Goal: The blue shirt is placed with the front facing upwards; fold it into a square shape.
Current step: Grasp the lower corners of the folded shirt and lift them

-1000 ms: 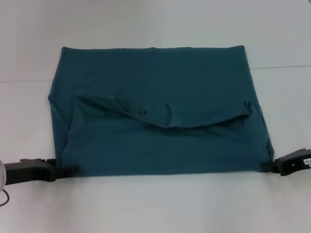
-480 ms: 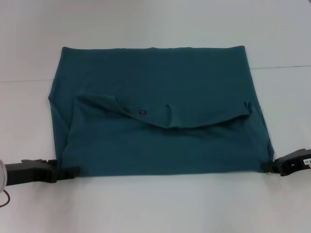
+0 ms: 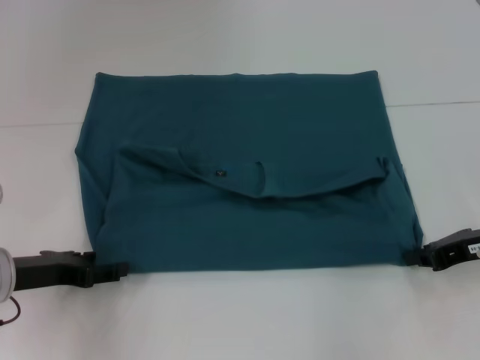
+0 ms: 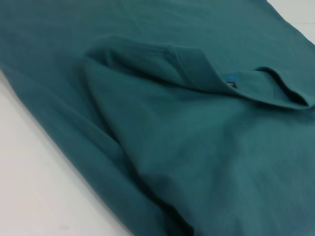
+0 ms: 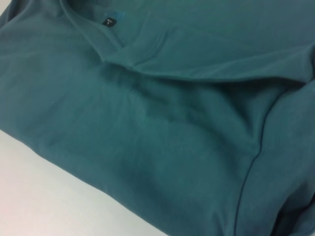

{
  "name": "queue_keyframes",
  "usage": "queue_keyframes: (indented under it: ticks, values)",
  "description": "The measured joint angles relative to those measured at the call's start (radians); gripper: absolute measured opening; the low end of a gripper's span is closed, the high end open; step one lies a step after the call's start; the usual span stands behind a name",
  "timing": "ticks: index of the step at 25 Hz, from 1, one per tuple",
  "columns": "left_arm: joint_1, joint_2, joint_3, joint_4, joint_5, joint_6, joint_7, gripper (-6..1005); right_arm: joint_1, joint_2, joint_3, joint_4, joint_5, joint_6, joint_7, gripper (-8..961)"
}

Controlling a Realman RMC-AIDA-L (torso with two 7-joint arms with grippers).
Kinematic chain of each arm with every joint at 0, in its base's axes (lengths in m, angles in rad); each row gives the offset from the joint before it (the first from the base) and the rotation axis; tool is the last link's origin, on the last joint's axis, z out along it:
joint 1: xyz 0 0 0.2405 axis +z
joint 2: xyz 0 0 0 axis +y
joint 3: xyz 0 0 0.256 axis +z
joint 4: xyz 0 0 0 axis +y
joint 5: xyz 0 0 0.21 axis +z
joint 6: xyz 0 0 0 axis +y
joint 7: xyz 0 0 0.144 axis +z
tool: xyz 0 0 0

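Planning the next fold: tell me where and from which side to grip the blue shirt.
Probably take the blue shirt at its two near corners, where the left gripper and right gripper already sit, coming in low from each side. The near edge lies flat and straight, so lifting both corners should carry it evenly.

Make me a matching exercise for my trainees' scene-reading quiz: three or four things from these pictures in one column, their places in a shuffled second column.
1. left gripper
2. right gripper
3. neck label
4. blue shirt

A. near the shirt's middle, by the collar
B. at the shirt's near right corner
C. spread flat on the white table
D. at the shirt's near left corner

Pairs: 1-D, 2-B, 3-A, 4-C
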Motion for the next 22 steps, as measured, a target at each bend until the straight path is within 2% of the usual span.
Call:
queue_keyframes:
  ticks: [19, 22]
  values:
    - [-0.001, -0.007, 0.004, 0.001, 0.004, -0.005, -0.011, 601, -0.001, 0.001, -0.002, 0.0, 0.0, 0.0, 0.0, 32]
    - [-0.001, -0.007, 0.0, 0.001, 0.004, -0.005, -0.011, 471, -0.001, 0.004, -0.002, -0.003, 0.0, -0.001, 0.0, 32]
